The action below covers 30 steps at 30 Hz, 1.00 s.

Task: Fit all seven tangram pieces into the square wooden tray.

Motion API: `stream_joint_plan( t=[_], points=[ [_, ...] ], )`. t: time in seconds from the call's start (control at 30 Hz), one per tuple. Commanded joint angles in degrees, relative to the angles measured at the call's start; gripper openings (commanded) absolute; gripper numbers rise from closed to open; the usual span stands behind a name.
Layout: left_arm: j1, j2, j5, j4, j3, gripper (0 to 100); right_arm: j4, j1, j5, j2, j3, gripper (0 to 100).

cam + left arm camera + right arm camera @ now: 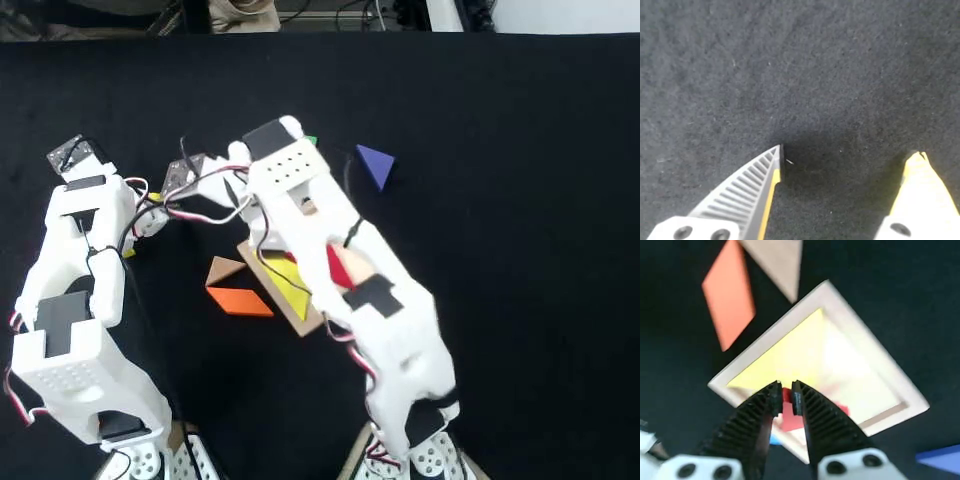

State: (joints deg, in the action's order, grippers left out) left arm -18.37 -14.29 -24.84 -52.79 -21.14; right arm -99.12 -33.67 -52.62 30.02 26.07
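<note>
Placement of the red piece [790, 421] looks to be the step in hand. The right pincer [785, 390] is closed on its edge, jaws almost together, and hangs over the square wooden tray [865, 335]. The tray lies skewed on the black tabletop [520, 250]. A yellow triangle [785, 355] already sits inside it, against one inner wall.

To do this well, turn the wrist until the red piece's straight edges run parallel to the tray walls and the yellow triangle's free edge. Then lower it flat, so that no corner lands on the rim. The grip is on a thin edge, so the piece could pivot between the jaws. A slow descent, with release only once the piece rests on the tray floor, seems safest. Nudging it sideways afterwards risks shoving the light tray across the cloth.

The left pincer [847, 155] is wide open over bare cloth with nothing between its jaws. It could brace the tray if it slides.

An orange parallelogram [240, 300] and a tan triangle [225, 270] lie just beside the tray, the triangle touching its rim or very nearly so. A blue triangle [377, 165] lies farther off, beyond the right arm, and a green corner [312, 142] peeks out near it. Most of the task therefore remains.
</note>
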Motion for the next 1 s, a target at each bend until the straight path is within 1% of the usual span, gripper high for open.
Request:
stream_joint_plan(
  t=[0.0, 0.13, 0.27, 0.37, 0.5, 0.53, 0.57, 0.63, 0.7, 0.73, 0.8, 0.97],
  points=[
    [0.2, 0.7, -0.7, 0.9, 0.7, 37, -1.8, -1.8, -0.9, -8.1, -7.8, 1.1],
    [0.1, 0.7, -0.7, 0.9, 0.7, 37, -1.1, -2.5, -0.9, -9.3, -16.0, 1.1],
    [0.1, 0.7, -0.7, 0.9, 0.7, 37, 2.5, -2.7, -0.9, -9.1, -22.1, 1.1],
    [0.1, 0.7, -0.7, 0.9, 0.7, 37, 3.1, -2.5, -0.6, -10.3, -21.9, 1.1],
    [0.1, 0.7, -0.7, 0.9, 0.7, 37, 3.7, -1.0, -0.4, -16.3, -21.3, 1.1],
    [0.1, 0.7, -0.7, 0.9, 0.7, 37, 5.5, -0.5, 0.8, -17.8, -21.8, 1.1],
    [0.2, 0.7, -0.7, 0.9, 0.7, 37, 8.3, 0.0, 3.6, -19.0, -22.4, 1.1],
    [0.2, 0.7, -0.7, 0.9, 0.7, 37, 17.1, 1.4, 10.4, -19.6, -25.6, 1.1],
    [0.2, 0.7, -0.7, 0.9, 0.7, 37, 25.6, 1.9, 14.5, -18.9, -30.5, 1.1],
    [0.1, 0.7, -0.7, 0.9, 0.7, 37, 28.7, 2.0, 14.6, -18.2, -32.9, 1.1],
    [0.1, 0.7, -0.7, 0.9, 0.7, 37, 31.8, 1.9, 13.8, -17.0, -36.2, 1.1],
    [0.2, 0.7, -0.7, 0.9, 0.7, 37, 31.5, 4.5, 12.9, -15.1, -37.7, 1.1]
  ],
)
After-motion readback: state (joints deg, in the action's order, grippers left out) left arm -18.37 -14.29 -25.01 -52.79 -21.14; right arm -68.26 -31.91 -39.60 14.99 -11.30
